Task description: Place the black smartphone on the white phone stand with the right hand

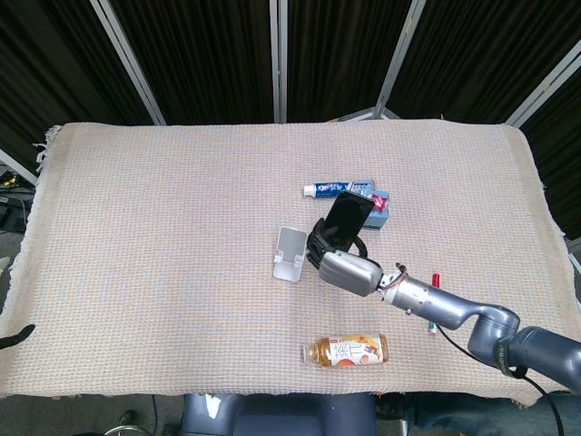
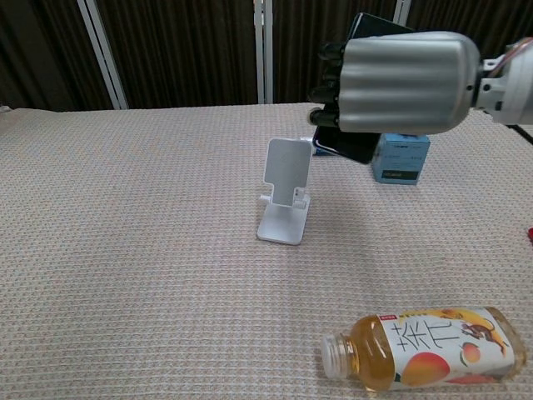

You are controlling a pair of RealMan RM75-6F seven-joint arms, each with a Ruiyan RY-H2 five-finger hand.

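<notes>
Above stand [image 1: 290, 253] — phone [image 1: 346, 218] upright-ish, tilted

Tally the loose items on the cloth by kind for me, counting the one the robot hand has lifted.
Smartphone, held by the right robot hand: 1
Phone stand: 1
Toothpaste tube: 1
Blue box: 1
Drink bottle: 1
Small pen-like item, too small to identify: 1
Small red packet, on the blue box: 1
Total: 7

The head view looks steeply down from above on the whole table [image 1: 163, 272], far off. The chest view sits low at the table's near edge, facing across it, close to the white phone stand [image 2: 286, 192]. Both share the stand [image 1: 290, 253] and its surroundings.
</notes>
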